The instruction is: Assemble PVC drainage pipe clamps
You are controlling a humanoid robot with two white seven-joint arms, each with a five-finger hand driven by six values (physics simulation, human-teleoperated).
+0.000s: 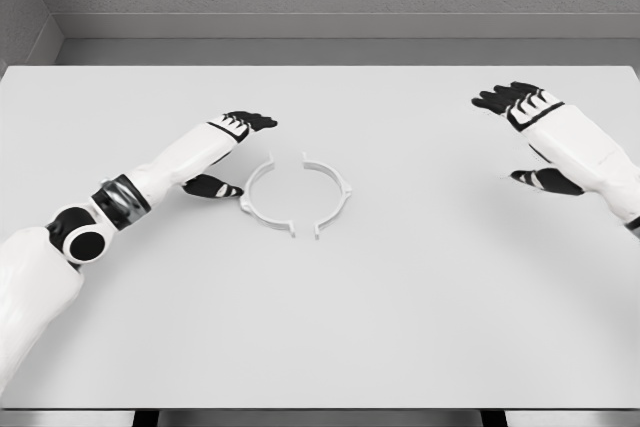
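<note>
Two white half-rings lay on the table [420,327], a little left of its middle, curved toward each other so that they nearly formed one circle. Farthest left, the left hand [228,152] rested low beside the left clamp half [257,197], fingers extended rather than curled, thumb pointing toward the half's outer flank and close to it (whether it touched could not be told). It held nothing. The left half opened rightward, its ends toward the far and near table edges, so its chord ran front to back. The right clamp half [336,192] mirrored it, opening leftward. Narrow gaps showed between the two at the far side and at the near side, where short tabs stuck out toward the robot. Well to the right, the right hand [535,137] hovered apart from the parts, fingers spread, empty.

Judging by this, the step in hand was the approach before joining the halves. The next move would likely call for steadying one half and pressing the other sideways until tabs met squarely, without twisting either piece.
</note>
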